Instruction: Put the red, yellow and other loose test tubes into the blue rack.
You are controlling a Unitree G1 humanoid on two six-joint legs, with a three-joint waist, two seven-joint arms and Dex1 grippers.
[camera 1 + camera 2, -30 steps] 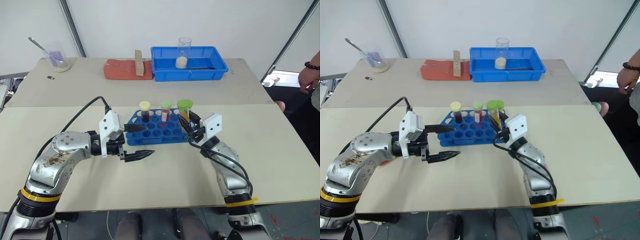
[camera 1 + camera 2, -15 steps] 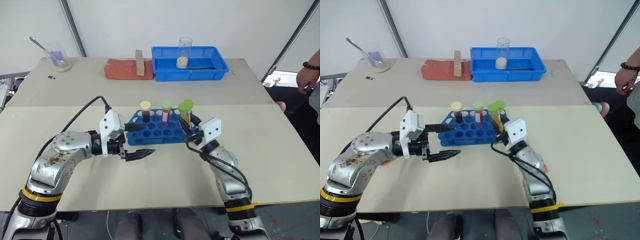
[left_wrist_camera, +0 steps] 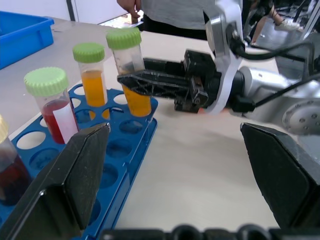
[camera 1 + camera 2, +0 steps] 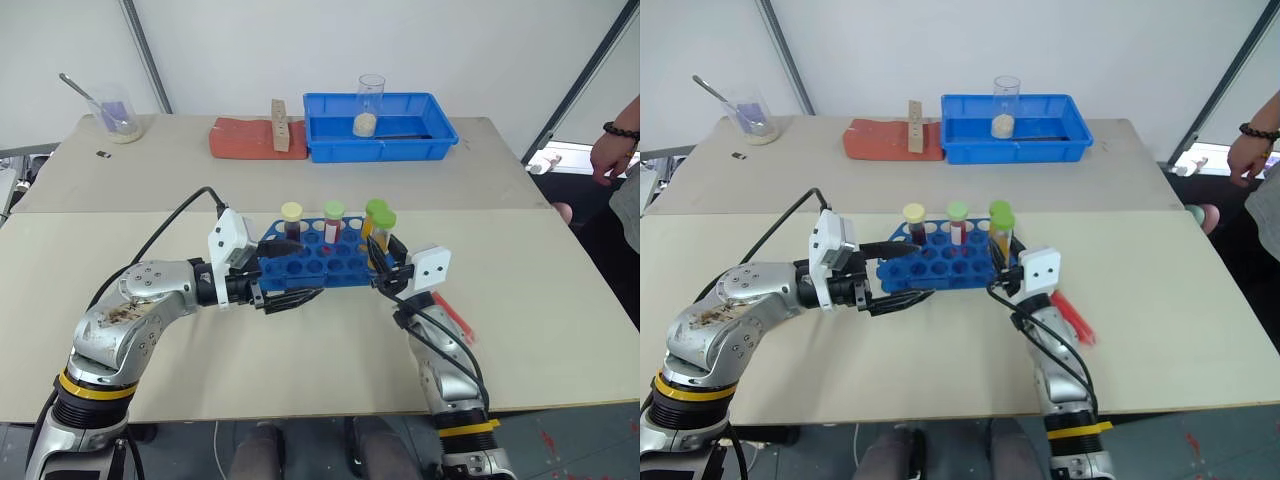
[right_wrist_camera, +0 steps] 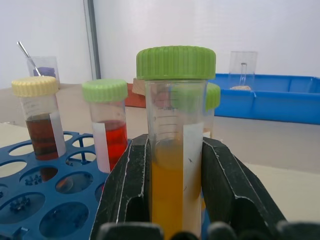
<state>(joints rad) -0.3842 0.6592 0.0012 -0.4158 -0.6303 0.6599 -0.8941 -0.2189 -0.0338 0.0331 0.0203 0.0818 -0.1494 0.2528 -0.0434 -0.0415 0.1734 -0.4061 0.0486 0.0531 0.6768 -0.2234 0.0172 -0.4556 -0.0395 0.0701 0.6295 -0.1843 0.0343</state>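
- The blue rack (image 4: 318,264) stood on the pale table (image 4: 540,330), near its middle.
- The right gripper (image 5: 172,200) was clenched on a yellow-orange tube (image 5: 175,150) with a green cap, holding it upright at the right end of the rack.
- From the pictures one cannot tell if the bottom of this tube was already inside a hole.
- A second yellow-orange tube (image 3: 92,75) with a green cap stood in the rack just behind the held one.
- The bright red tube (image 4: 332,226) with a green cap stood in the back row, near the middle.
- The dark red tube (image 4: 291,226) with a pale-yellow cap stood in the back row, to the left of the bright red one.
- The left gripper (image 4: 285,272) was at the left end of the rack with its fingers spread wide, one over the rack's top and one along its front edge; it grasped nothing.
- A deep blue tray (image 4: 380,140) with a clear beaker (image 4: 369,104) inside stood at the far side of the table.
- A person's hand (image 4: 607,155) showed at the right edge.
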